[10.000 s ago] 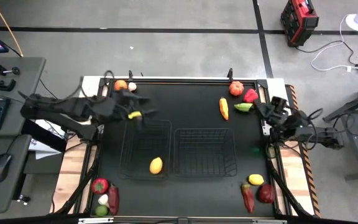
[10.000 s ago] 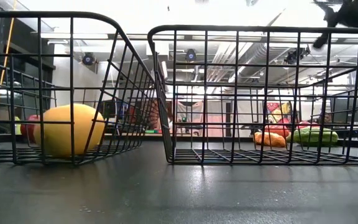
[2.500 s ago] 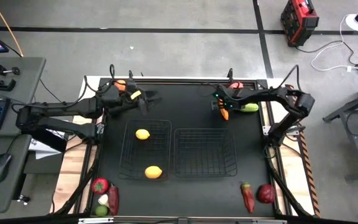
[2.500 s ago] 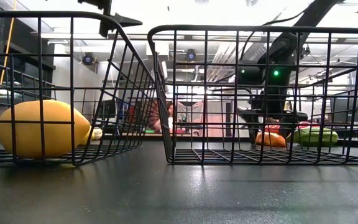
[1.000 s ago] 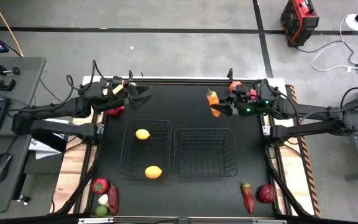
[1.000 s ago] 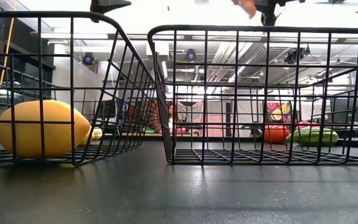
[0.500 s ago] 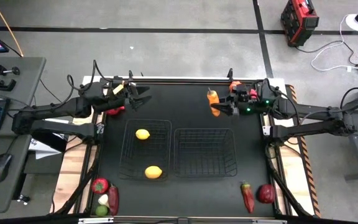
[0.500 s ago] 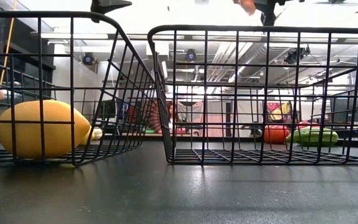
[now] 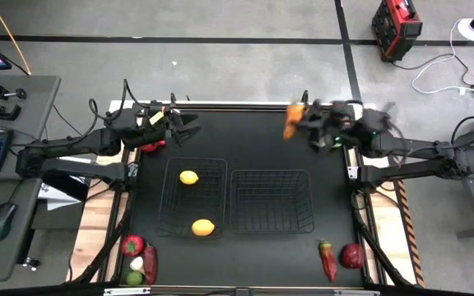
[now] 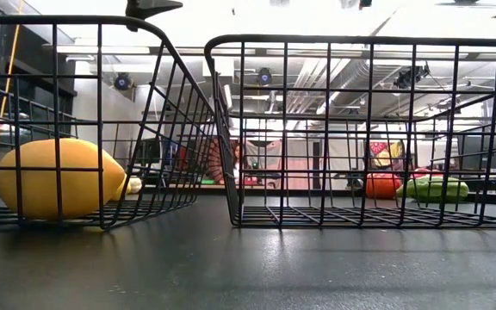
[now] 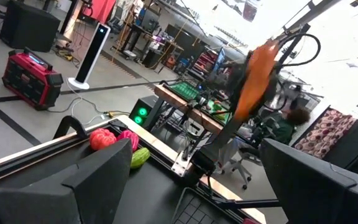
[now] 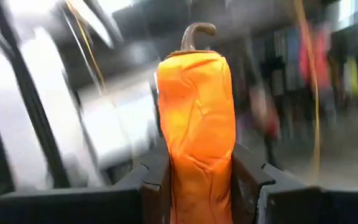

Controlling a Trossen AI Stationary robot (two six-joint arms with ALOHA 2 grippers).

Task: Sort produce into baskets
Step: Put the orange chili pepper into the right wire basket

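Note:
My right gripper [image 9: 304, 125] is high over the table's far right part, shut on a long orange pepper [image 9: 293, 119], beyond the right wire basket [image 9: 271, 200], which has nothing in it. The pepper also shows in the left wrist view [image 11: 257, 74]. The left basket [image 9: 192, 197] holds two yellow lemons [image 9: 188, 177] [image 9: 203, 227]. My left gripper [image 9: 184, 123] hangs open over the far left, beyond the left basket, with nothing between its fingers [image 11: 98, 180]. My right gripper pinches the orange pepper between its two fingers [image 12: 157, 180] on the half away from the stem [image 12: 197, 168]. The fingers come from the table's right, slanting upward, along the pepper. Its stem end [image 12: 197, 31] sticks out past the fingertips, clear of table and baskets.
A red piece [image 9: 151, 146] lies under the left arm. Front left lie a red apple [image 9: 132, 244], garlic [image 9: 137, 263], a red pepper [image 9: 149, 263] and a green piece [image 9: 134, 278]. Front right lie a red pepper [image 9: 327, 261] and apple [image 9: 351, 256]. Far right lies a cucumber [image 10: 437, 189].
My right gripper has risen and tipped its fingers upward, staying shut on the orange pepper. The pepper has swung up and toward the table's far edge, out of the low view's top. My left arm has kept still.

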